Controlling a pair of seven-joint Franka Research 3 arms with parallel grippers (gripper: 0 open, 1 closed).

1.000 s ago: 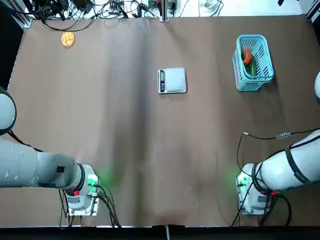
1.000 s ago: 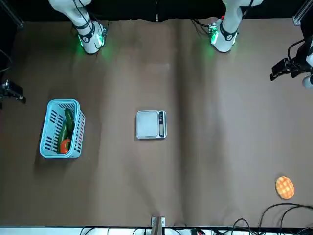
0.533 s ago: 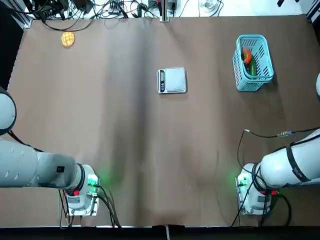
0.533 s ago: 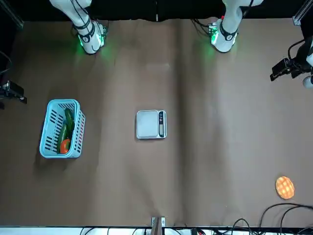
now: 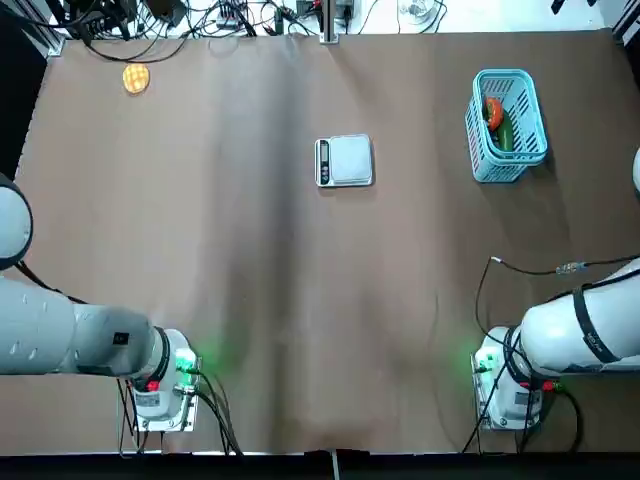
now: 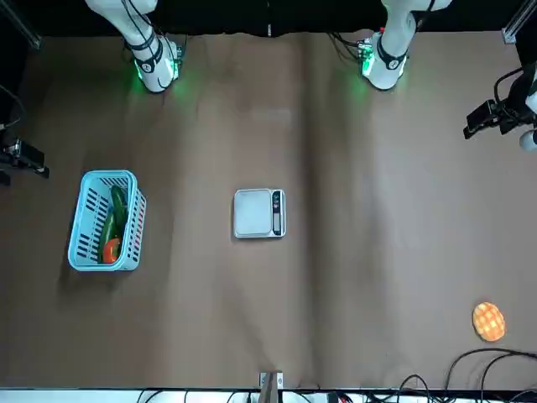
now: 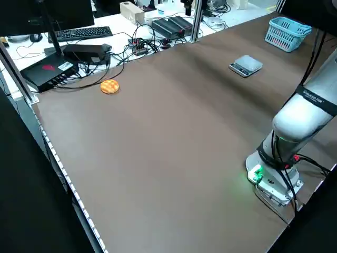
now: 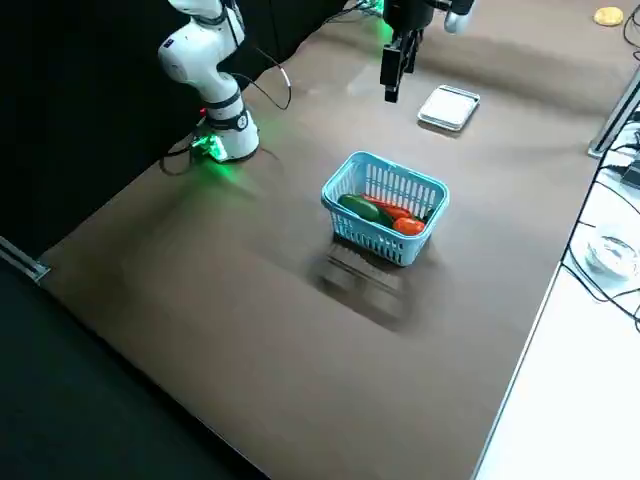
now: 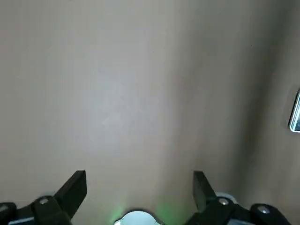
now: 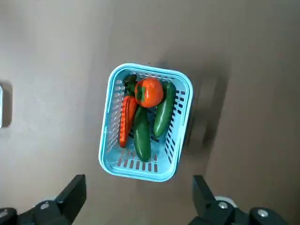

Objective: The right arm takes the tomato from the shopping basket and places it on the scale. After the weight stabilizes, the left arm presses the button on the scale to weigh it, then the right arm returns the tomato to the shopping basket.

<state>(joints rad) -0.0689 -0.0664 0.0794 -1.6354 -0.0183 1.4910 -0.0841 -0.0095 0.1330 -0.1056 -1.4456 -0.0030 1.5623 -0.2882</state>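
You see the tomato [image 10: 149, 92] in the shopping basket [image 10: 108, 154], at one short end, on top of two green vegetables [image 10: 141, 136] and beside a long orange-red one [image 10: 125, 123]. The basket stands on the brown table [image 5: 260, 280] at the robot's right far part, near the right edge but not touching it. The scale [image 5: 345, 161] is about in the middle of the far half, well apart from the basket, with open cloth between them; its platform is bare and its dark strip is on the side toward the left arm. A round yellow-orange item [image 5: 136, 77] lies at the far left corner, close to the table's back edge.

The right gripper [image 10: 136, 194] hangs high above the basket, fingers spread wide, holding nothing. The left gripper [image 9: 138, 190] is also high over bare table at the left side, fingers spread wide and empty. The whole near half of the table is free cloth between the two arm bases.
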